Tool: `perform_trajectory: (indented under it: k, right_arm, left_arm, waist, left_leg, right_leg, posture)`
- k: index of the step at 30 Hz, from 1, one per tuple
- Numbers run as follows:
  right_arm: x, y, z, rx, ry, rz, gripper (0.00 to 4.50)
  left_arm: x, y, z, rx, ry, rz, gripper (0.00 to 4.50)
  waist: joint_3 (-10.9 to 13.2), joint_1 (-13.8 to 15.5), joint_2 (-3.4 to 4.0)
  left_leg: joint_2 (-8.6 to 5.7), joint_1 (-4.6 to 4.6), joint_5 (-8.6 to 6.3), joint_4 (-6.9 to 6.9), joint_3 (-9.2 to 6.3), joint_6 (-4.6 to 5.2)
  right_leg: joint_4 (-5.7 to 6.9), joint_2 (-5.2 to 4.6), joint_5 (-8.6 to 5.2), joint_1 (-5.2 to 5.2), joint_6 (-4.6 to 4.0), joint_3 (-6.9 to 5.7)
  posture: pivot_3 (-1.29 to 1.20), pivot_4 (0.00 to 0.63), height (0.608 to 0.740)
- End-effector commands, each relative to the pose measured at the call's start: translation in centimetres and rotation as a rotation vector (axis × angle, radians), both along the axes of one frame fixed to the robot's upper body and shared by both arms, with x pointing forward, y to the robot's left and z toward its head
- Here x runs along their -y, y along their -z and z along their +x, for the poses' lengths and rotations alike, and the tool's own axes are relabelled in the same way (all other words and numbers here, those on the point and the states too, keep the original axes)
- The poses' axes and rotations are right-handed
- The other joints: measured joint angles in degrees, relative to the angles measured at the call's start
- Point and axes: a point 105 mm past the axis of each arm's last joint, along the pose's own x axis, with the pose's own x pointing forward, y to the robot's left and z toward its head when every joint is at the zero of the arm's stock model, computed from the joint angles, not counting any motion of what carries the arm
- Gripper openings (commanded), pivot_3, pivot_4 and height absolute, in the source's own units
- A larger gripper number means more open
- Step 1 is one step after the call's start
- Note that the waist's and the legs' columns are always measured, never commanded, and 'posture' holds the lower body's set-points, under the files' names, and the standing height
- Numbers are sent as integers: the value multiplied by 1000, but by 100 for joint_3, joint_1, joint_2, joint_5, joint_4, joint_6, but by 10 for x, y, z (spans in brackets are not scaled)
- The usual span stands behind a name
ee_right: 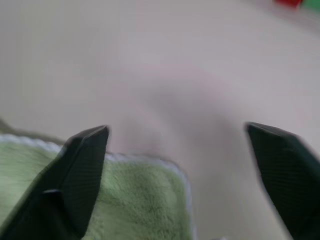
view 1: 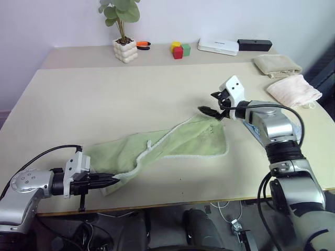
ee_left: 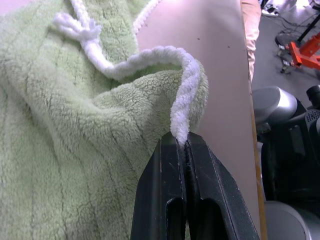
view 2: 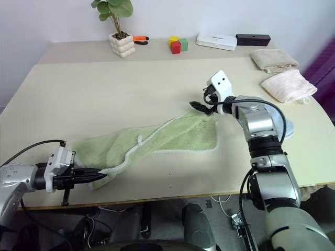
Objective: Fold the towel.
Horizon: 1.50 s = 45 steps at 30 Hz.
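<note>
At the desk's near left edge, the left gripper was pinched shut on the white-corded corner of the towel. The towel lay rumpled in a long diagonal band across the middle of the desk, rising toward the right. Bare desk lay open behind it up to the plant pot and blocks. The right gripper hung over the towel's far right corner, fingers spread wide. Two folded towels lay near the right edge.
</note>
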Motion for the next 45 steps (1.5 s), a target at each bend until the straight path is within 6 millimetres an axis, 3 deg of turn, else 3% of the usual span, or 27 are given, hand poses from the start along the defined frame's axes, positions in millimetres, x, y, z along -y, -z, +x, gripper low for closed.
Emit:
perform_trajectory:
  k: [1,9,14,22,25,32,40,45]
  right_arm:
    - [-8,-2,11,-3,20,-31,4475]
    - [2,10,26,-116,167,38,4475]
    - [2,19,21,-155,115,-33,4475]
    - [2,17,13,-242,71,46,4475]
    - [3,30,7,-288,53,3,3645]
    - [-2,35,10,-268,69,-25,79]
    - [-4,33,10,-249,54,-26,28]
    - [1,-6,11,-65,8,113,28]
  left_arm:
    - [5,-6,-2,27,16,-8,0]
    - [6,-6,-4,32,8,-6,0]
    - [7,-7,-4,38,9,-8,0]
    - [10,-7,-1,46,11,-9,0]
    - [10,-7,-1,51,13,-5,0]
    - [9,-7,-1,49,11,-2,0]
    - [8,-7,-1,52,6,-3,0]
    - [1,-19,10,81,-73,-78,0]
  waist:
    - [0,-2,1]
    - [1,6,2]
    - [1,-3,2]
    - [1,1,2]
    - [0,-1,1]
    - [-1,-8,0]
    - [-3,-20,0]
    - [0,1,2]
  left_leg:
    - [0,0,0,0,0,0]
    - [0,-2,0,-1,2,0]
    - [0,-1,0,-2,2,0]
    - [0,-1,0,-1,1,0]
    - [0,0,0,-1,1,0]
    - [1,0,0,-2,1,0]
    - [2,4,0,0,1,0]
    - [1,2,0,-1,1,0]
  right_leg:
    - [0,0,1,0,2,0]
    - [1,0,7,-2,13,0]
    - [1,0,7,-2,13,1]
    - [1,1,7,0,14,0]
    - [1,1,8,0,14,0]
    - [1,1,7,-1,13,0]
    - [2,2,6,2,11,0]
    - [1,1,7,2,13,1]
  posture:
    - [0,150,735]
    - [0,150,735]
    - [0,150,735]
    - [0,150,735]
    - [0,150,735]
    - [0,150,735]
    - [0,150,735]
    - [0,150,735]
